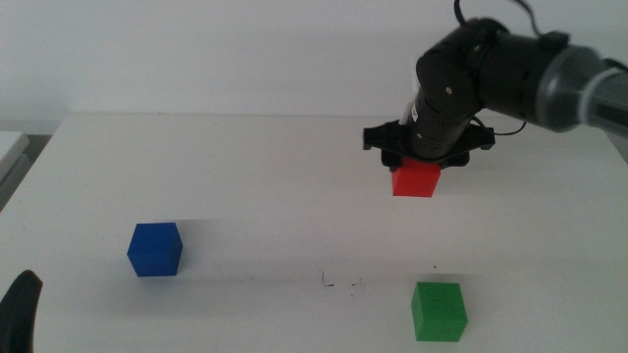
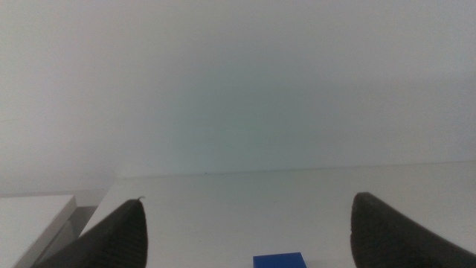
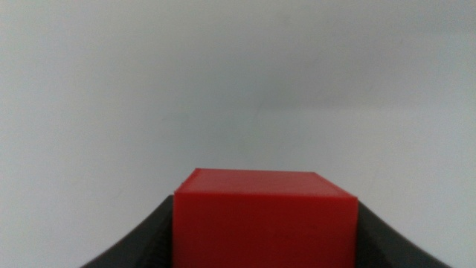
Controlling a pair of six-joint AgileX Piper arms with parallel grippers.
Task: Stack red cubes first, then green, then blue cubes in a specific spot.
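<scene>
Place: it looks like a robot lab or test bench.
Table (image 1: 294, 167): plain white, bare surface.
Wall (image 1: 245, 49): plain white, no decoration.
Objects: only simple coloured cubes, such as the blue one (image 1: 155, 249).
Machine: a black robot arm (image 1: 510, 74) over the table.

Red cube (image 1: 416, 179) in the right gripper (image 1: 422, 162); blue cube (image 1: 155, 249), green cube (image 1: 438, 311) flanking scribbled spot (image 1: 340, 283).

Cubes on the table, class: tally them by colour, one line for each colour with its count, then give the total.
Red cube, between the right gripper's jaws: 1
Green cube, on the table: 1
Blue cube, on the table near the waiting left gripper: 1
Total: 3
</scene>
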